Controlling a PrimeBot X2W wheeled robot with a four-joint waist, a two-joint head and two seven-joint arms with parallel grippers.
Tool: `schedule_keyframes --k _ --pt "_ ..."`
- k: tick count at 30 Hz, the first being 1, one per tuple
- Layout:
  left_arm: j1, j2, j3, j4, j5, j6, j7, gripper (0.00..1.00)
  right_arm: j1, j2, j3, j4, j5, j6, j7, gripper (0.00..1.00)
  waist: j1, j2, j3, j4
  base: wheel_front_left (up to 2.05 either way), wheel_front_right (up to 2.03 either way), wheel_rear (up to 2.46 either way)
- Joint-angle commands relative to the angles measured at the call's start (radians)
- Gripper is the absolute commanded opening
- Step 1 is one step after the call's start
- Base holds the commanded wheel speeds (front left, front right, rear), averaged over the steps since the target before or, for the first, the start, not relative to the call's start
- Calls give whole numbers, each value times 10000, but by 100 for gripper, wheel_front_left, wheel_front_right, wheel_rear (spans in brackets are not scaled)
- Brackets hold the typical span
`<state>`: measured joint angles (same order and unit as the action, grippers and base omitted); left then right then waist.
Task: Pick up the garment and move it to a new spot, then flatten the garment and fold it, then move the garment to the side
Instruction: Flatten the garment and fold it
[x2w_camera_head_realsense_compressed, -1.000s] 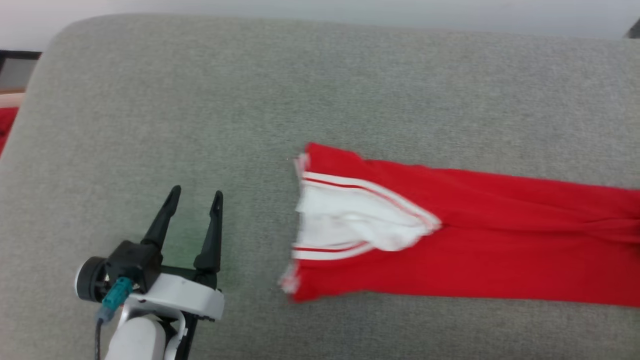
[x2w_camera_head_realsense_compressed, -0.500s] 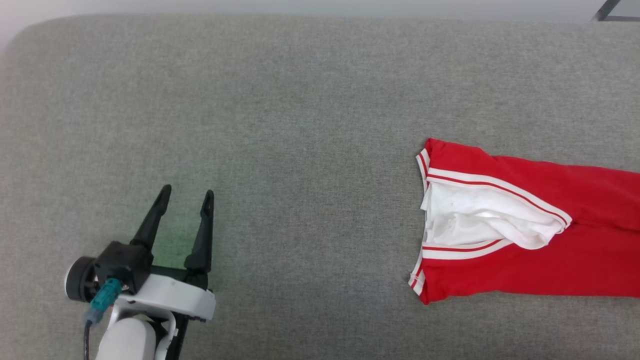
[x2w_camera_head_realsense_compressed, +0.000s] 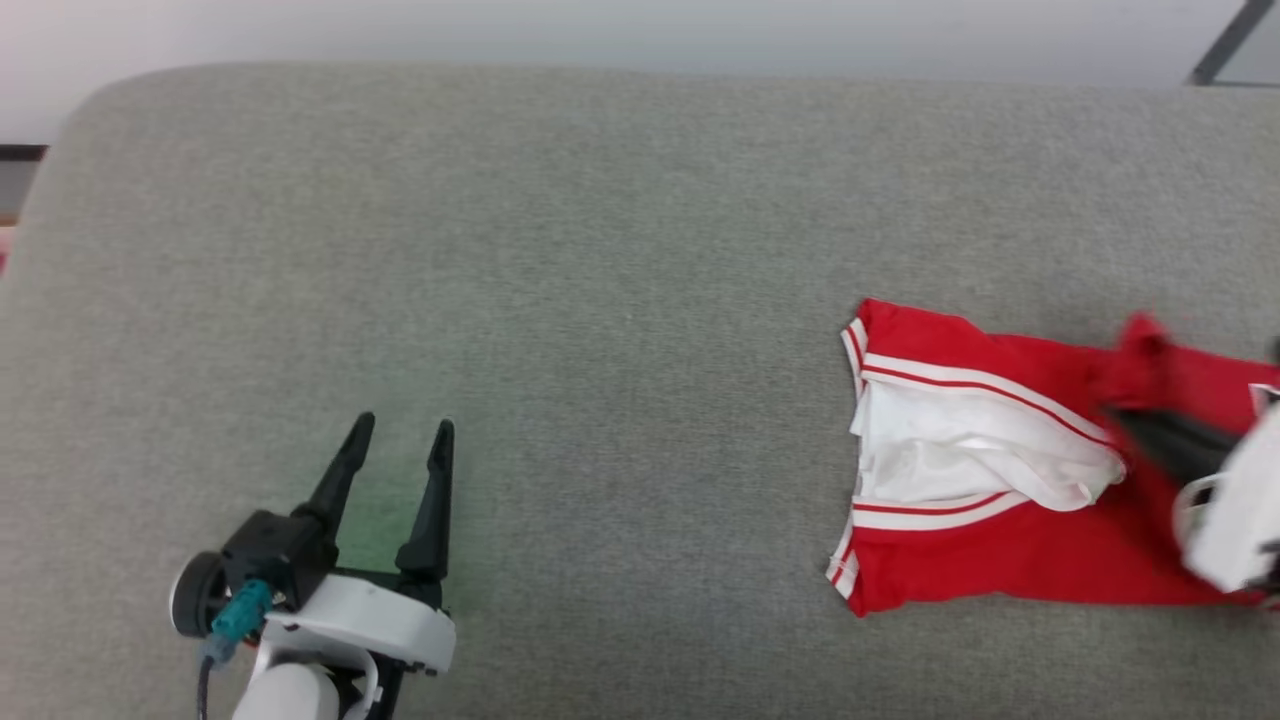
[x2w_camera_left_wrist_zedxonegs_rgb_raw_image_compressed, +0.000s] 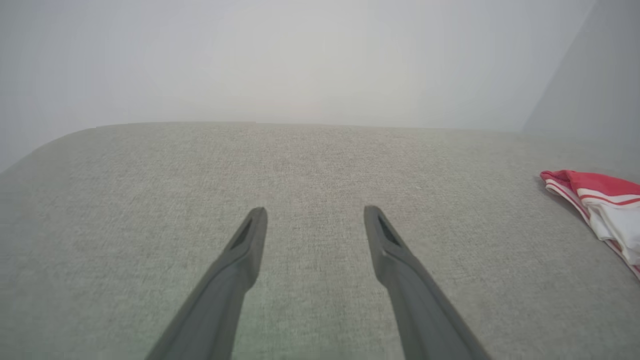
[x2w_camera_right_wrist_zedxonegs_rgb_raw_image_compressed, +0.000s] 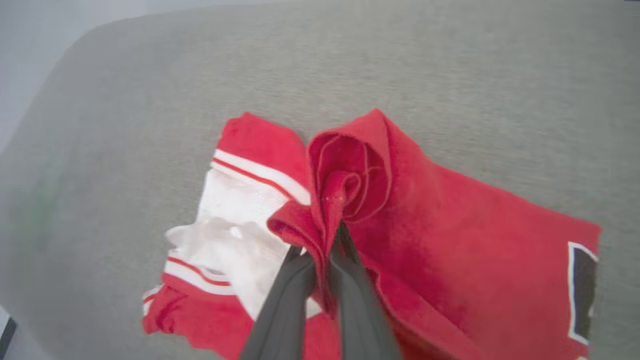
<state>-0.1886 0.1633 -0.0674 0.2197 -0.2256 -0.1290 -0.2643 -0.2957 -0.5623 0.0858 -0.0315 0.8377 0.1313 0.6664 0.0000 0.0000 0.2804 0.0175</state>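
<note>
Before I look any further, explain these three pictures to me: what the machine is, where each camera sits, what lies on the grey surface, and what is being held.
This is a wheeled robot with two arms, each ending in a gripper with two long dark fingers. One picture comes from a camera on its head, looking down at a wide grey fabric surface. The other two come from cameras on its wrists, looking along each gripper's fingers.

On the surface lies a red jersey-style shirt with white inner cloth and striped trim, folded into a long strip.

The left gripper hovers open above bare fabric, well away from the shirt; its wrist view shows both fingers spread, with the shirt at the far right edge.

The right gripper is shut on a pinched-up fold of the shirt's red cloth, with the rest lying on the surface.
</note>
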Motion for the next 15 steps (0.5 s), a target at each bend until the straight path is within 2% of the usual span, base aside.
schedule_keyframes --k 1,4,8,15 --pt "117 -48 5 54 -76 -20 11 100 -79 165 383 -358 8 -9 139 0 0 0 -127 217 0 0 0" --pt "166 -122 -67 83 -131 -20 11 100 -372 419 1045 -824 -170 -11 365 0 0 0 -193 471 0 0 0" --pt "166 -206 -161 53 -171 -21 11 100 -803 718 1684 -854 -298 -11 506 0 0 0 -180 788 0 0 0" --pt "39 -400 -359 70 -290 -20 11 100 -1249 1159 2186 384 -225 -9 420 0 0 0 37 1223 0 0 0"
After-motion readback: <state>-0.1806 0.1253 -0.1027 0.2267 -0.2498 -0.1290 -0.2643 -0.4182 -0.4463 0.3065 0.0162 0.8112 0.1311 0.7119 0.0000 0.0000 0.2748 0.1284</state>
